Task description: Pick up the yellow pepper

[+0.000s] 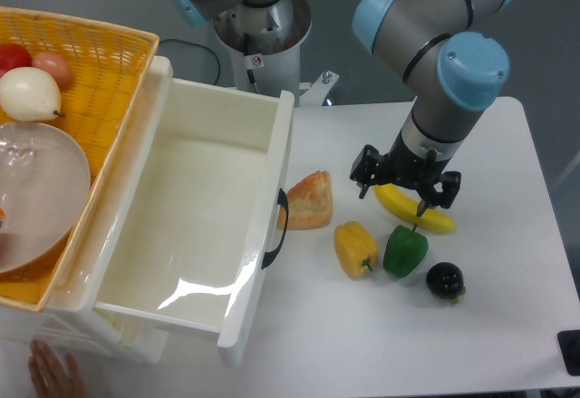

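The yellow pepper (pixel 355 248) is small, blocky and glossy and lies on the white table (pixel 507 325), between a piece of bread and a green pepper (pixel 405 251). My gripper (pixel 406 197) hangs above the table, to the upper right of the yellow pepper, over a yellow banana (pixel 419 209). Its jaws look spread apart and hold nothing. It touches neither pepper.
A piece of bread (pixel 311 200) lies left of the yellow pepper. A small dark round fruit (pixel 445 280) lies right of the green pepper. A white open bin (pixel 190 226) and a yellow basket (pixel 100 63) of fruit stand left. A hand (pixel 54 371) shows at bottom left.
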Available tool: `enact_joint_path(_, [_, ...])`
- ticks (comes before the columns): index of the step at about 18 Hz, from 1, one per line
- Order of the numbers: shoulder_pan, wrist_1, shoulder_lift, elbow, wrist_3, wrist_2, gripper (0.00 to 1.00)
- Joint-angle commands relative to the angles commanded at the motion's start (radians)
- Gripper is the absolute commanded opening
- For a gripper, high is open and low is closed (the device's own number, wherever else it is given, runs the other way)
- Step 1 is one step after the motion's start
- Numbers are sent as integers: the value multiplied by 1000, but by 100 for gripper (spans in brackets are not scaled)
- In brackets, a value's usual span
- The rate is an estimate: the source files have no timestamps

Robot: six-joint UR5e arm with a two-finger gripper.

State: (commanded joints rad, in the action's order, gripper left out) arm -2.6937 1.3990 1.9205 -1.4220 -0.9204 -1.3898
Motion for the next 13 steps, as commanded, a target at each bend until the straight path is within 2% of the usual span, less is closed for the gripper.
enact_joint_path(4, [0, -5, 3, -3, 2, 3, 100])
enact_joint_path(7, [9, -34, 6, -23, 23, -5, 100])
enact_joint_path(9, [6, -111, 0, -78, 121, -9, 100])
enact_joint_path(11, [2, -133, 6, -81, 216, 0, 100])
enact_joint_path(13, [3, -155, 12, -83, 247, 0, 100])
